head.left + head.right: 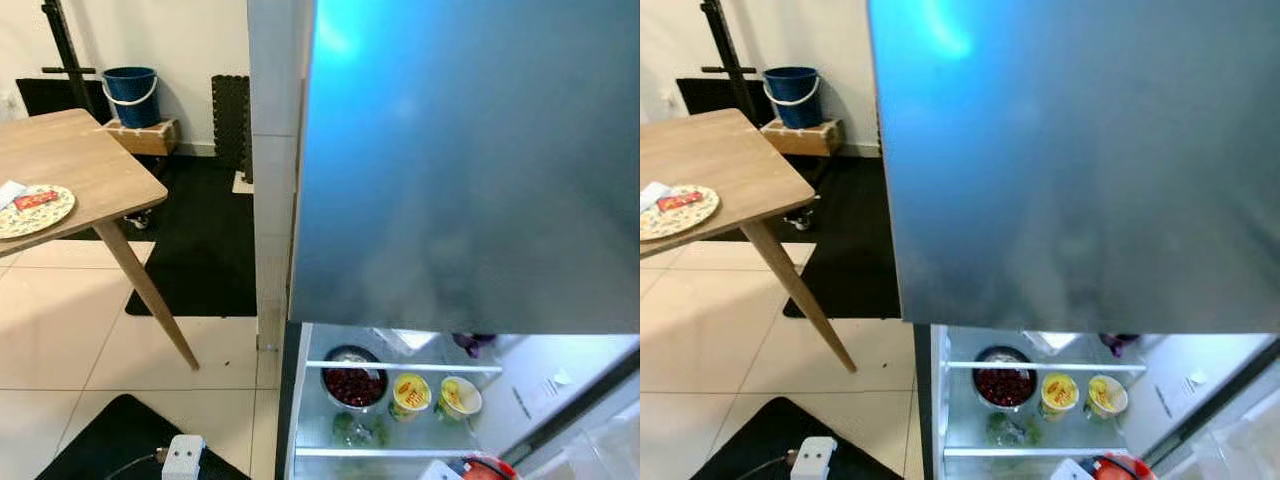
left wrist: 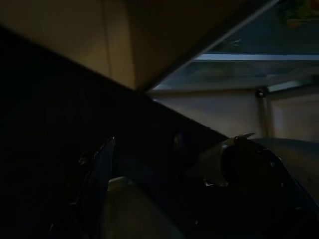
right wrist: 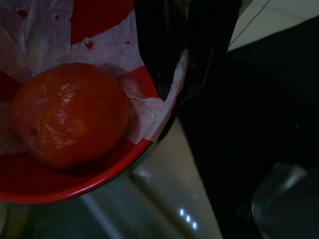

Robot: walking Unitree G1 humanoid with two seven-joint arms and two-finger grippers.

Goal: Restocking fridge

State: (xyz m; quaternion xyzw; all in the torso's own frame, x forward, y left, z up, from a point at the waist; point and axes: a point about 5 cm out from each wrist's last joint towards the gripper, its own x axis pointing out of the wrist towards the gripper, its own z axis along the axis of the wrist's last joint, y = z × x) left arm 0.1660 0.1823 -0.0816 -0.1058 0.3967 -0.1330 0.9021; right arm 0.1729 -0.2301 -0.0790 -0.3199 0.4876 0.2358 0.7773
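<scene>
The fridge's upper door (image 1: 460, 160) is closed, and the lit lower compartment stands open below it. On its glass shelf (image 1: 400, 366) sit a bowl of dark red cherries (image 1: 352, 383) and two yellow-topped cups (image 1: 411, 392) (image 1: 459, 397), with greens (image 1: 358, 430) on the shelf beneath. A red bowl (image 3: 75, 184) lined with plastic film holds a wrapped tomato (image 3: 70, 114). My right gripper (image 3: 182, 74) is shut on the bowl's rim. The bowl's red edge (image 1: 487, 467) shows low in front of the compartment. My left gripper (image 2: 169, 174) is in deep shade near a fridge shelf.
The lower fridge door (image 1: 580, 400) swings open to the right. A wooden table (image 1: 80, 160) with a plate (image 1: 35, 210) stands at the left. A blue bucket (image 1: 131, 95) sits by the far wall. Black mats (image 1: 200, 250) lie on the tiled floor.
</scene>
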